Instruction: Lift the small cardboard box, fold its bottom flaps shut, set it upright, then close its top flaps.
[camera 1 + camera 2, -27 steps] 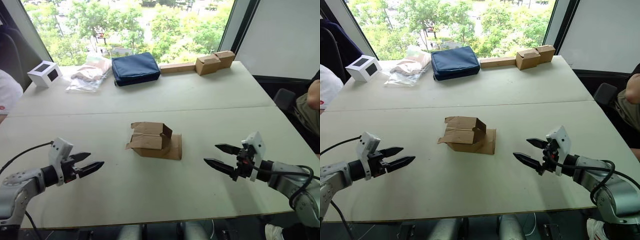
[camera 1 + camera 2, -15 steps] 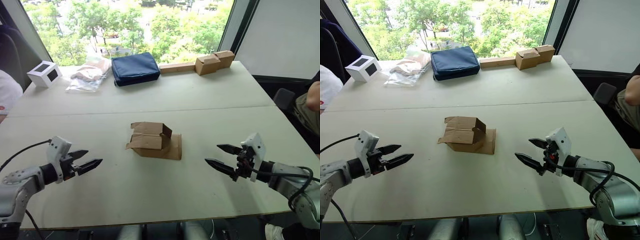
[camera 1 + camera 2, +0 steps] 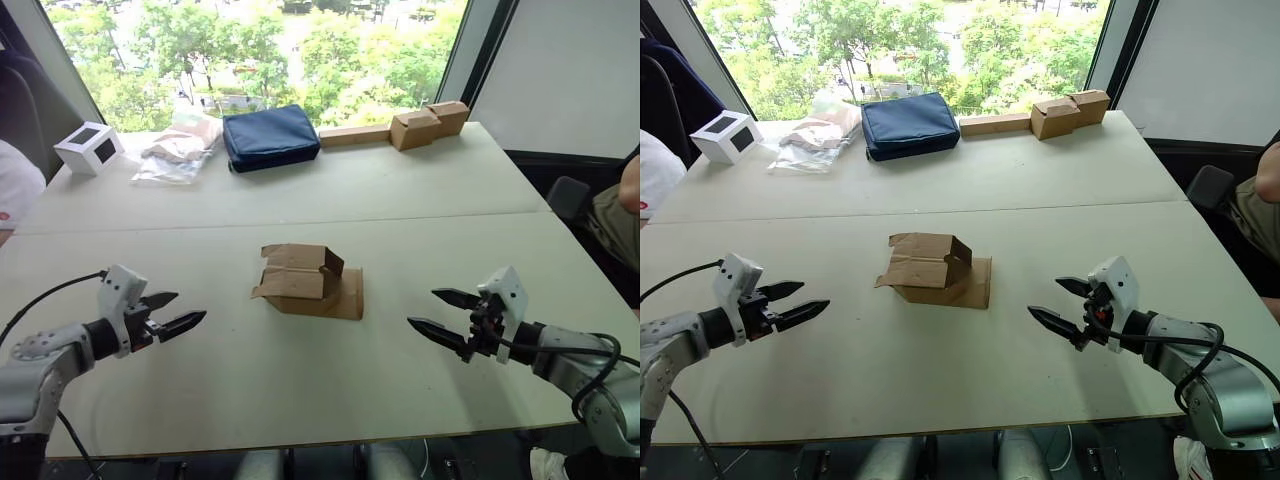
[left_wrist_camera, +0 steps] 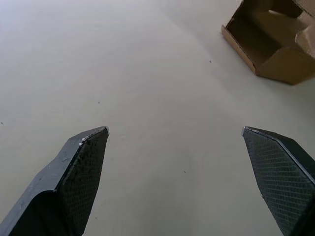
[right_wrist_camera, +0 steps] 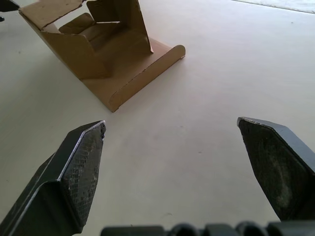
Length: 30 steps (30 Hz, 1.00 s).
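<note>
While the small cardboard box (image 3: 305,280) sits untouched on the table (image 3: 300,390), nothing of the job looks done yet: it lies tipped on its side in the middle of the near tabletop, open and loose, with one long flap (image 3: 349,296) spread flat on the surface on the side toward the right gripper (image 3: 438,314) and other flaps (image 3: 290,270) standing ragged around the opening. Which of these are bottom flaps and which are top flaps I cannot tell from how it lies. The box rests roughly between the two sets of fingertips and a little beyond them, well apart from both. The left gripper (image 3: 181,314) hovers low over the table with its fingers spread wide and empty; in its wrist view the box (image 4: 273,42) shows ahead of the fingers and off toward one fingertip, not between them. The right gripper also hangs open and empty, pointing inward, and its wrist view shows the box's hollow inside (image 5: 101,46) ahead of the fingers, nearer one of them. By my reading, everything is left: the reach, the lift, folding the base shut, standing it upright and closing the top.
</note>
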Tool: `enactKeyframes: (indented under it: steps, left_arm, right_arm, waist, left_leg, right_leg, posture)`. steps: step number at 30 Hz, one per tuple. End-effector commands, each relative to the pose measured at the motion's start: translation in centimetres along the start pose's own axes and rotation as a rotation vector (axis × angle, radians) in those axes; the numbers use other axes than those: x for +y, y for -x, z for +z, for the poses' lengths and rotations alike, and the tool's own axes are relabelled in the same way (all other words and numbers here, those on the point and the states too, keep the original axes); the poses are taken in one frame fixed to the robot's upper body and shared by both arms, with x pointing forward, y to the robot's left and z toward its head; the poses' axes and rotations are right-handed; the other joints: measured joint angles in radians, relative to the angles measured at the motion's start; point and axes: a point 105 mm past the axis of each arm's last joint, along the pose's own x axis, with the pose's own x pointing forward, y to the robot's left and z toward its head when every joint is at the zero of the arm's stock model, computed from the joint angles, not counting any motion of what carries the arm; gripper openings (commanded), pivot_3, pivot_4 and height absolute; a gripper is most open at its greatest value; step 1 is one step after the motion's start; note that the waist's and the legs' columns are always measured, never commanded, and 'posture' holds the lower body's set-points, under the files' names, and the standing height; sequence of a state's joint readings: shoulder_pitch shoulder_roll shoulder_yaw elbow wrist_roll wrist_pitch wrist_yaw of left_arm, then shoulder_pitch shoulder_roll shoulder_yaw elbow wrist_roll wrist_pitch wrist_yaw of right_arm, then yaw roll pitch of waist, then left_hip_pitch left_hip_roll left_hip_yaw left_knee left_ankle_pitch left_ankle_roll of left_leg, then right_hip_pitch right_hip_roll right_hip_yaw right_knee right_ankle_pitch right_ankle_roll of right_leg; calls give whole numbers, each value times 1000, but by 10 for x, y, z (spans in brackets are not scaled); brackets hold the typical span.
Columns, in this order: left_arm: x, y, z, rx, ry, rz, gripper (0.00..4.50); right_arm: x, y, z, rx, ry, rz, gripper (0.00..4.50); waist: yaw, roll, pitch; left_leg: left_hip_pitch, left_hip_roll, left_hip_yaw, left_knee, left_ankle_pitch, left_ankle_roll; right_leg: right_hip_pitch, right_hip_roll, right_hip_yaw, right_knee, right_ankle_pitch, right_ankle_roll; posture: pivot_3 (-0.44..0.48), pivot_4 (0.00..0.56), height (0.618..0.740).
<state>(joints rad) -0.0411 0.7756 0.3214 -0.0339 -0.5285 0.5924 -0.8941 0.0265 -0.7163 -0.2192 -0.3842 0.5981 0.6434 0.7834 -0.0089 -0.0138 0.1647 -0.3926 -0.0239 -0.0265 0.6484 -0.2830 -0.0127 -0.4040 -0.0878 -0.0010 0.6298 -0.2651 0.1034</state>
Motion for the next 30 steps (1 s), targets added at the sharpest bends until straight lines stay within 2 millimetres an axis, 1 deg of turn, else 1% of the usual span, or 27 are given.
enactKeyframes:
  steps: [1, 5, 7, 9, 11, 14, 17, 20, 22, 23, 26, 30]
  left_arm:
    - [7, 4, 7, -8, 11, 12, 4464]
    - [21, 4, 18, -37, 72, 45, 4464]
    - [26, 3, 19, -4, 117, 41, 4464]
    - [21, 2, 22, 36, 192, -34, 4464]
    - [10, 1, 26, 94, 314, -144, 4464]
    - [-6, -4, 39, 137, 462, -313, 4464]
    - [-19, -16, 54, 151, 569, -445, 4464]
    - [-31, -35, 62, 180, 626, -538, 4464]
    - [-37, -45, 65, 203, 647, -577, 4464]
    - [-42, -55, 68, 210, 669, -602, 4464]
    - [-49, -75, 71, 229, 704, -638, 4464]
    - [-55, -88, 75, 245, 720, -679, 4464]
  right_arm:
    - [-6, 7, 13, -38, 7, -20, 4500]
    - [-8, 9, 15, -44, 34, -46, 4500]
    - [-9, 10, 17, -42, 66, -52, 4500]
    - [-10, 13, 20, -40, 110, -59, 4500]
    - [-6, 13, 26, -30, 174, -39, 4500]
    - [14, 9, 38, -30, 250, 44, 4500]
    - [36, 3, 50, -44, 290, 125, 4500]
    - [55, -3, 60, -67, 318, 175, 4500]
    - [62, -6, 66, -83, 325, 183, 4500]
    - [65, -8, 71, -95, 333, 181, 4500]
    - [71, -11, 80, -120, 337, 176, 4500]
    - [74, -12, 88, -138, 338, 160, 4500]
  waist:
    - [0, 0, 0]
    - [3, 0, 0]
    - [4, 0, 0]
    - [2, 0, 0]
    - [1, 0, 0]
    - [1, 0, 0]
    - [-2, -1, 0]
    - [-2, -1, 0]
    - [-2, -1, 0]
    - [-2, -1, 0]
    - [2, -2, 0]
    - [-2, -3, 1]
  left_leg:
    - [0, 0, 0, 0, 0, 0]
    - [0, 0, 0, 0, 0, 0]
    - [0, 0, 0, 0, 0, 0]
    - [0, 0, 0, 1, 0, 0]
    - [0, -1, 0, 1, 0, 0]
    - [0, -1, 0, 1, 0, 0]
    - [0, -1, 0, 2, 0, 0]
    - [0, 0, 0, 3, 0, 1]
    - [0, -1, 0, 4, 0, 1]
    - [0, -1, 0, 4, 0, 1]
    - [-1, -1, 0, 5, 0, 1]
    - [-1, -1, 0, 7, -1, 3]
  right_leg:
    - [0, 0, 0, 0, 0, 0]
    - [0, 0, -1, 0, 0, 0]
    - [0, 0, -1, 0, 0, 0]
    - [0, 1, -1, 1, 0, 0]
    - [0, 1, -1, 1, 0, 0]
    - [0, 2, -2, 2, 0, 0]
    - [1, 7, -2, 3, 0, 1]
    - [1, 8, -2, 3, 0, 1]
    - [1, 8, -2, 3, 0, 1]
    - [1, 8, -2, 3, 0, 1]
    - [1, 8, -2, 4, 0, 1]
    - [1, 9, -2, 4, 0, 1]
  posture:
    - [0, 150, 737]
    - [0, 150, 737]
    - [0, 150, 737]
    - [0, 150, 737]
    - [0, 150, 737]
    - [0, 150, 737]
    - [0, 150, 737]
    - [0, 150, 737]
    - [0, 150, 737]
    - [0, 150, 737]
    - [0, 150, 737]
    - [0, 150, 737]
